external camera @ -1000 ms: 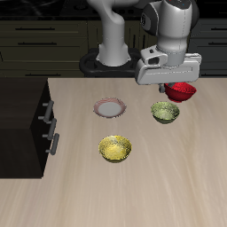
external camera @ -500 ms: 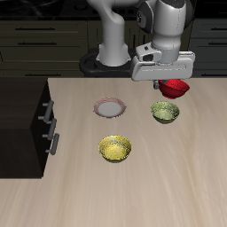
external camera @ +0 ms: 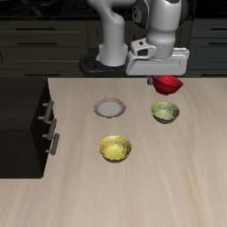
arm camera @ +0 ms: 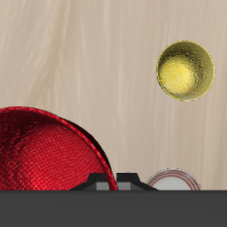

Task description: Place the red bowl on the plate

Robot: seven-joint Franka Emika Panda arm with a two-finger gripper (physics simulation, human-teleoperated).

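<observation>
The gripper (external camera: 165, 78) hangs above the far part of the wooden table (external camera: 133, 195), clamped on the red bowl (external camera: 168, 85), which is lifted off the surface just behind the green bowl (external camera: 165, 111). The plate (external camera: 109, 108) lies flat on the table beside the green bowl and apart from it, nothing on it. The yellow bowl (external camera: 115, 148) sits nearer the table's front edge, close to the plate, and a dark cabinet (external camera: 31, 124) stands on the table's left side.
</observation>
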